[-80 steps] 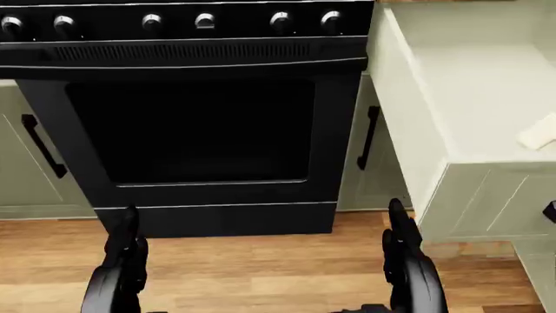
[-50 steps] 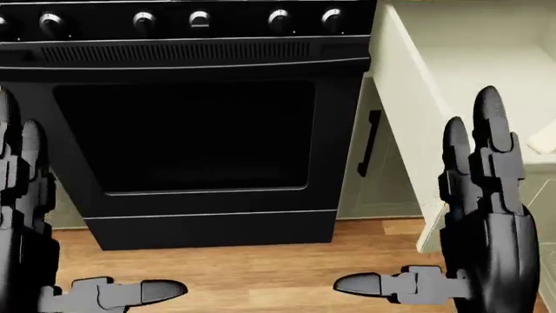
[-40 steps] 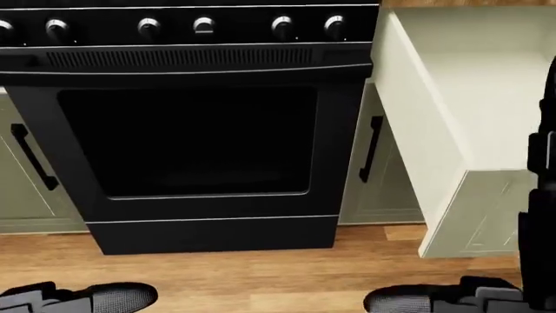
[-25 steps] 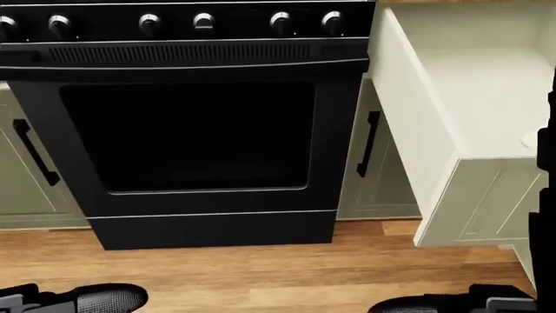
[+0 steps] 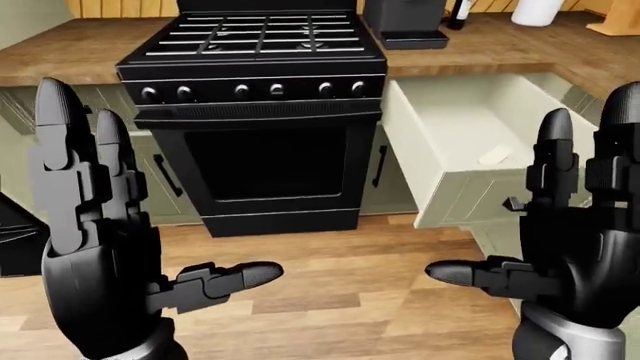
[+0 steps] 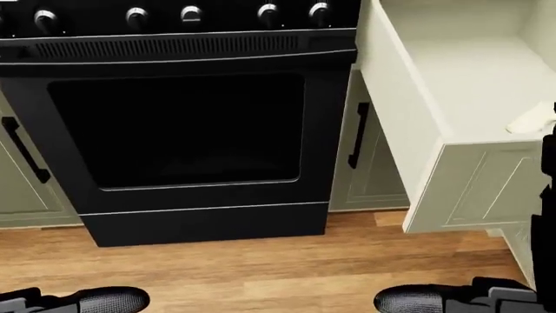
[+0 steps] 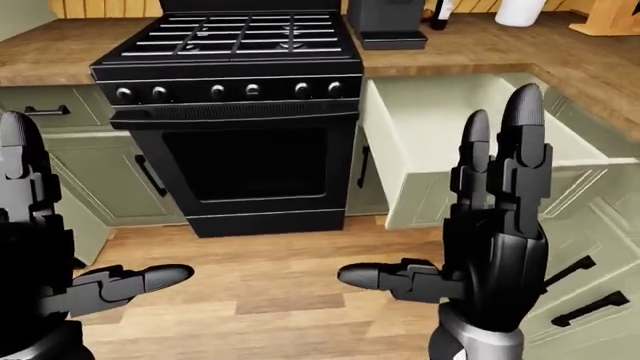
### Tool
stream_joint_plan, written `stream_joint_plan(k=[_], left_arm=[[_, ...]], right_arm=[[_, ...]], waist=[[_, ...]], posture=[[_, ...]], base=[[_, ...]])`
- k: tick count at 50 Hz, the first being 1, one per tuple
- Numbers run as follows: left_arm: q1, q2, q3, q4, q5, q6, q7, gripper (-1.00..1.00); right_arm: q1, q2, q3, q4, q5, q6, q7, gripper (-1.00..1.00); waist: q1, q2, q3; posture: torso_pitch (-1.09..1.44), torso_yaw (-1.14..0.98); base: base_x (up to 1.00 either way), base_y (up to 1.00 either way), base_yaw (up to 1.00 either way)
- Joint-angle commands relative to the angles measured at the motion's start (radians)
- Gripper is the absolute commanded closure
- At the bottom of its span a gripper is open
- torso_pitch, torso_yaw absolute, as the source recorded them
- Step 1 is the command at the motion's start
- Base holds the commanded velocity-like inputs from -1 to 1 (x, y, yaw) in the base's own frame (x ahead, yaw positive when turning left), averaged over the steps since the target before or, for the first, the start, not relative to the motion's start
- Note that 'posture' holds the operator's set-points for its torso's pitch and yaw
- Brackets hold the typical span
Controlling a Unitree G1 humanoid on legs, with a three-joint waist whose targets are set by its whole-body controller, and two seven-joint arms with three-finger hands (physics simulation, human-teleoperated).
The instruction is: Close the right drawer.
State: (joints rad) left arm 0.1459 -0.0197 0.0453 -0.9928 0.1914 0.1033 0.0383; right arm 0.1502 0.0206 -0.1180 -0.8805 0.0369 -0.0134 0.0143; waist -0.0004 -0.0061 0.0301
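Observation:
The right drawer (image 5: 468,147), pale green, stands pulled far out to the right of the black stove (image 5: 262,112). Its front panel (image 6: 474,192) shows in the head view at the right. A small pale object (image 6: 532,122) lies inside it. Both my hands are raised with fingers spread and hold nothing. My left hand (image 5: 150,195) is at the left of the left-eye view, beside the stove front. My right hand (image 7: 440,195) is open and stands before the drawer's front panel, apart from it. In the head view the thumbs (image 6: 409,300) show at the bottom and part of my right hand's fingers at the right edge.
Green cabinet doors with black handles (image 6: 357,143) flank the oven. A wooden counter (image 5: 500,45) carries a black appliance (image 5: 403,19), a bottle and a white jar. Corner cabinets with black handles (image 7: 590,307) stand at the right. Wood floor (image 6: 261,267) lies below.
Both hands rose from low by the floor to upright and spread. The head view shifted a little, so the stove sits further left. The drawer stays open.

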Motion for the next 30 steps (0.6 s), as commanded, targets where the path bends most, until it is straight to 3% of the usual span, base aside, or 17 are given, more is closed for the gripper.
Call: stream_joint_plan(k=[1, 3, 6, 9, 15, 17, 18, 19, 20, 23, 27, 30], left_arm=[[-0.011, 0.001, -0.011, -0.025, 0.001, -0.031, 0.0, -1.0], [-0.01, 0.0, -0.013, -0.028, 0.002, -0.03, 0.0, -1.0], [-0.007, 0.001, -0.015, -0.025, 0.002, -0.034, 0.001, -1.0], [-0.005, 0.0, -0.019, -0.027, 0.001, -0.032, 0.001, -1.0], [-0.005, 0.0, -0.027, -0.035, 0.003, -0.024, 0.002, -1.0], [-0.004, 0.0, -0.031, -0.038, 0.003, -0.022, 0.002, -1.0], [-0.003, 0.0, -0.031, -0.036, 0.003, -0.024, 0.002, -1.0], [-0.002, 0.0, -0.032, -0.035, 0.002, -0.025, 0.002, -1.0], [0.0, 0.001, -0.034, -0.036, 0.004, -0.027, 0.003, -1.0], [0.0, 0.001, -0.037, -0.037, 0.008, -0.025, 0.003, -1.0], [0.003, 0.002, -0.039, -0.034, 0.005, -0.032, 0.003, -1.0], [0.005, 0.002, -0.035, -0.026, 0.0, -0.043, 0.004, -1.0]], right_arm=[[-0.005, -0.003, -0.008, -0.036, -0.003, -0.034, -0.003, -1.0], [-0.005, -0.003, -0.009, -0.03, -0.001, -0.041, -0.003, -1.0], [-0.004, -0.003, -0.009, -0.02, -0.002, -0.049, -0.004, -1.0], [-0.004, -0.003, -0.005, -0.024, -0.005, -0.045, -0.006, -1.0], [-0.005, -0.003, -0.009, -0.024, -0.003, -0.041, -0.008, -1.0], [-0.006, -0.004, -0.01, -0.02, -0.002, -0.04, -0.007, -1.0], [-0.006, -0.004, -0.009, -0.024, -0.002, -0.036, -0.008, -1.0], [-0.006, -0.004, -0.009, -0.024, -0.003, -0.036, -0.008, -1.0], [-0.005, -0.004, -0.008, -0.024, -0.004, -0.036, -0.008, -1.0], [-0.003, -0.004, -0.008, -0.021, -0.006, -0.042, -0.006, -1.0], [0.0, -0.003, -0.004, -0.019, -0.008, -0.045, -0.005, -1.0], [0.001, -0.003, 0.0, -0.023, -0.011, -0.039, -0.005, -1.0]], waist=[[-0.006, 0.006, -0.003], [-0.009, -0.003, 0.001], [-0.013, -0.035, 0.003], [-0.017, -0.024, 0.0], [-0.007, 0.034, 0.017], [-0.001, 0.077, 0.013], [0.009, 0.114, -0.002], [0.017, 0.061, 0.017], [0.006, 0.082, 0.02], [0.002, 0.067, 0.0], [0.006, 0.025, 0.007], [0.008, -0.025, 0.002]], posture=[[0.0, 0.0], [0.0, 0.0], [0.0, 0.0], [0.0, 0.0], [0.0, 0.0], [0.0, 0.0], [0.0, 0.0], [0.0, 0.0], [0.0, 0.0], [0.0, 0.0], [0.0, 0.0], [0.0, 0.0]], base=[[0.0, 0.0, -0.55], [0.0, 0.0, -0.55], [0.0, 0.0, -0.52], [0.0, 0.0, -0.48], [0.0, 0.0, -0.48], [0.0, 0.0, -0.48], [0.0, 0.0, -0.48], [0.0, 0.0, -0.48], [0.0, 0.0, -0.48], [0.0, 0.0, -0.48], [0.0, 0.0, -0.48], [0.0, 0.0, -0.48]])
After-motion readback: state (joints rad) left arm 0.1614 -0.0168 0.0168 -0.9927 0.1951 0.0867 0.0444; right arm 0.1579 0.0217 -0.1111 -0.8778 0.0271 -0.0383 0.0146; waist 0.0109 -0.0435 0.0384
